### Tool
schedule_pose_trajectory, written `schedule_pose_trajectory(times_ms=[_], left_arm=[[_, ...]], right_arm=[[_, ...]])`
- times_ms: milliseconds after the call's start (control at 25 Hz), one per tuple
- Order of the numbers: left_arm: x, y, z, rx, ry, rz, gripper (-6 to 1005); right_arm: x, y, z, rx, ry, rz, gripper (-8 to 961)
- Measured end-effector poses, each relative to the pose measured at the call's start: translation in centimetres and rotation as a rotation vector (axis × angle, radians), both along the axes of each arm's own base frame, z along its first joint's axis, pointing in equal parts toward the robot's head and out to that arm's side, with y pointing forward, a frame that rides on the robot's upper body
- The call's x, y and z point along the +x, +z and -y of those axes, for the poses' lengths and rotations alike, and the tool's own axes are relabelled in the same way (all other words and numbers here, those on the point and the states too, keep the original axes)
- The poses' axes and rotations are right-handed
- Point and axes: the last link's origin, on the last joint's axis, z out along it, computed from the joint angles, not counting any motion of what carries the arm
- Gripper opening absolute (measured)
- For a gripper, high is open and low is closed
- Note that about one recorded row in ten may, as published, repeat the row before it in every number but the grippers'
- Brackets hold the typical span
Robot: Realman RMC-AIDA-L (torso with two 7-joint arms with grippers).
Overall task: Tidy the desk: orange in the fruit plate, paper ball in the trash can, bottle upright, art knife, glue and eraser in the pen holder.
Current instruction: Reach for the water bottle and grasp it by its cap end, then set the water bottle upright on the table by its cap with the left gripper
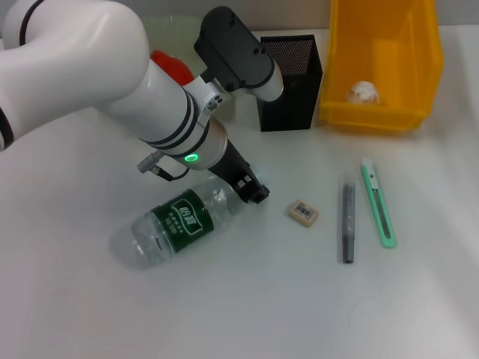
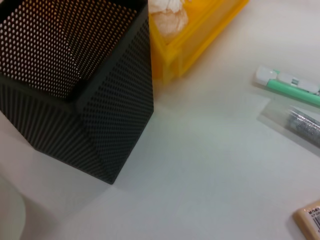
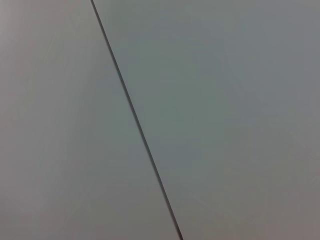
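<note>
Bottle (image 1: 174, 226) lying flat at left, left gripper (image 1: 253, 190) at its neck with grip impossible to tell, so best clamped squarely below the cap before tipping upright, clear of eraser (image 1: 304, 212) to the right.

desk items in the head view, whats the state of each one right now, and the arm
bottle: lying on its side, not upright
paper ball: inside the yellow bin
pen holder: upright, nothing visible inside
eraser: loose on the desk
glue: lying flat on the desk
art knife: lying flat beside the glue
left gripper: down at the bottle's neck end
</note>
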Motion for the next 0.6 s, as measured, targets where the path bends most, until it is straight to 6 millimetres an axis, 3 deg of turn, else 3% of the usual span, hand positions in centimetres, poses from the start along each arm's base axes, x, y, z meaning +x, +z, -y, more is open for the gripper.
schedule_pose_trajectory(times_ms=[360,600], left_arm=[[0.3,0.5,0.4,0.009,-0.022,0.039,449],[0.7,3.3,0.4,0.093,-0.083,0.161,448]], right_arm=[[-0.1,0.1,0.0,0.004,0.005,-0.001,701],[-0.3,0.3,-0.2,0.008,0.019,-0.002,702]])
